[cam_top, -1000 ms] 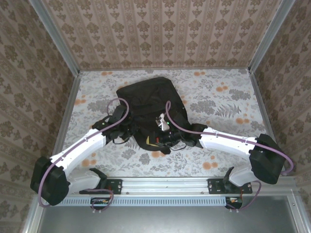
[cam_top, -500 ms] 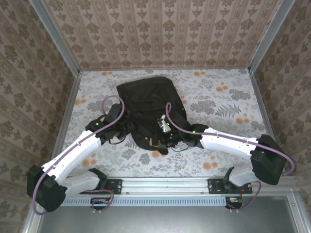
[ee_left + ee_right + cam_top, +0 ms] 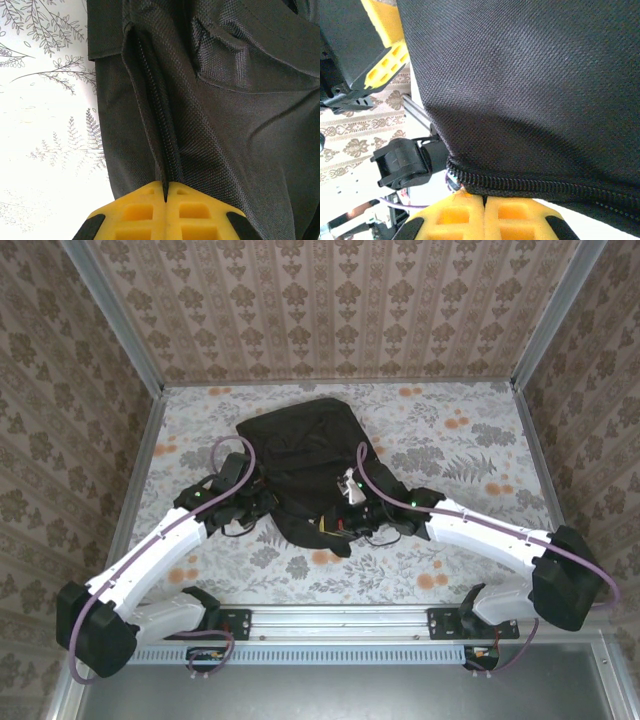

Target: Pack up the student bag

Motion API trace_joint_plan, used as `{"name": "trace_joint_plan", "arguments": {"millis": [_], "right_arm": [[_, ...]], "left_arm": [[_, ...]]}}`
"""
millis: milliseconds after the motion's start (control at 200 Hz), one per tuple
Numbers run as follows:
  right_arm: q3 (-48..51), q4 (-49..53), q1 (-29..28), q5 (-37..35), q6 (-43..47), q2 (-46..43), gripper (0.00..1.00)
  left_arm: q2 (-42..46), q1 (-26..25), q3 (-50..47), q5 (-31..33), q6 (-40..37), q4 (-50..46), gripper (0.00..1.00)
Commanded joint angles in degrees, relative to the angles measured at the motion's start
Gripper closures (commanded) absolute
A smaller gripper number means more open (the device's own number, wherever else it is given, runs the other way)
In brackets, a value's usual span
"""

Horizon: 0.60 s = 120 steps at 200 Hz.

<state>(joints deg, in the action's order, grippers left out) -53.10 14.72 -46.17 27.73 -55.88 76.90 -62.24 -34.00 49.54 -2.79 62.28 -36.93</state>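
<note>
The student bag point(image 3: 305, 445), a large black fabric backpack, lies at the middle of the table with its near end lifted between the two arms. My left gripper point(image 3: 262, 508) is at the bag's near left side. In the left wrist view its yellow fingers point(image 3: 145, 210) are shut on the bag's zipper seam point(image 3: 160, 140). My right gripper point(image 3: 343, 525) is at the bag's near right edge. Its yellow fingers point(image 3: 512, 217) are shut on the zipper edge point(image 3: 530, 187) under a bulge of black fabric point(image 3: 530, 75).
The flowered table top point(image 3: 470, 440) stretches out to the right and left of the bag. Papered walls point(image 3: 330, 310) close it in on three sides. A metal rail point(image 3: 340, 620) with the arm bases runs along the near edge.
The left arm's elbow has swung down and to the left, and the right arm's elbow has moved right. The bag's near end is pulled a little wider between the grippers.
</note>
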Motion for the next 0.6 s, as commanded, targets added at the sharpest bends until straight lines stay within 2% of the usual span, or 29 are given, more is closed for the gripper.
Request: {"name": "trace_joint_plan", "arguments": {"millis": [0, 110, 210, 285, 420, 595], "right_arm": [[-6.1, 8.9, 0.5, 5.6, 2.0, 0.9, 1.00], [-11.1, 15.0, 1.1, 9.9, 1.7, 5.6, 1.00], [-11.0, 10.7, 1.7, 14.4, -4.2, 7.2, 1.00], [-11.7, 9.1, 1.8, 15.1, -7.0, 7.5, 1.00], [-16.9, 15.2, 2.7, 15.7, -6.1, 9.8, 1.00], [-17.2, 17.8, 5.0, 14.9, -7.0, 10.9, 1.00]], "left_arm": [[-0.6, 1.2, -0.2, 5.4, -2.6, -0.5, 1.00], [-1.0, 1.0, -0.5, 6.2, -3.5, -0.4, 1.00], [-1.3, 0.9, -1.0, 6.9, -4.2, -0.3, 1.00], [-1.4, 0.8, -1.6, 7.4, -4.5, 0.0, 1.00], [-1.3, 0.7, -2.6, 8.3, -5.5, 0.2, 1.00], [0.2, 0.7, -2.9, 9.7, -7.6, -0.3, 1.00]]}}
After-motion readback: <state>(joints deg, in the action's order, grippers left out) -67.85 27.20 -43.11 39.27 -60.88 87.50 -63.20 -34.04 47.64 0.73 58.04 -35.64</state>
